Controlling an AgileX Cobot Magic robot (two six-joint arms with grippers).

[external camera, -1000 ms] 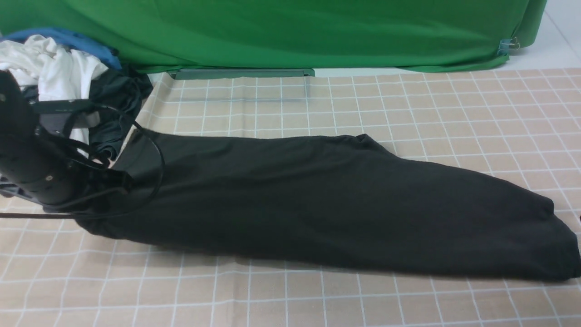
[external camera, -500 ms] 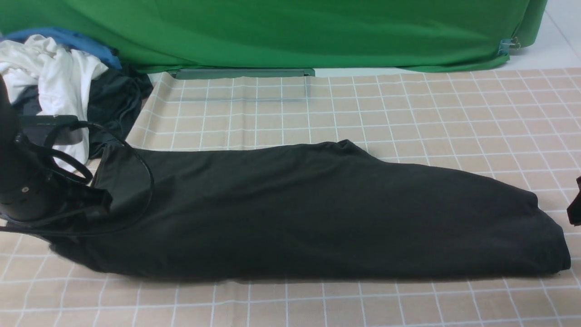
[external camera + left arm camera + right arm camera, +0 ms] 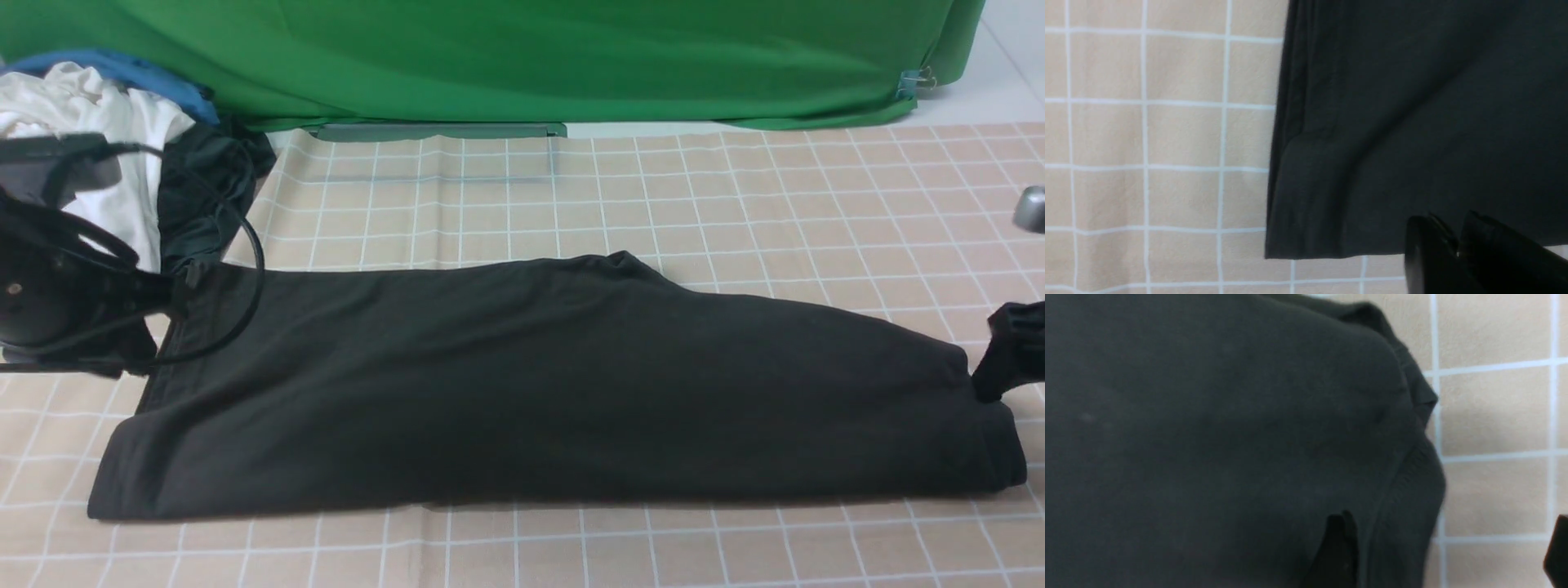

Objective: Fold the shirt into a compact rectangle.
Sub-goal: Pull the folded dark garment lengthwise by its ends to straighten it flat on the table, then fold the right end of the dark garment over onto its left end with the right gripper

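Letting go, the left end effector (image 3: pixel 1455 245) has drawn back, narrow and empty, so the shirt (image 3: pixel 539 384) lies as one long flat band across the counter (image 3: pixel 735 188); the right end effector (image 3: pixel 1448 539) has arrived wide, straddling its right edge; cross-folds likely remain.

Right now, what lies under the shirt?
The shirt lies flat on the checked cloth, which shows around its edges. Whether anything else lies beneath, or how the sleeves are tucked in, cannot be seen: the black fabric covers it.
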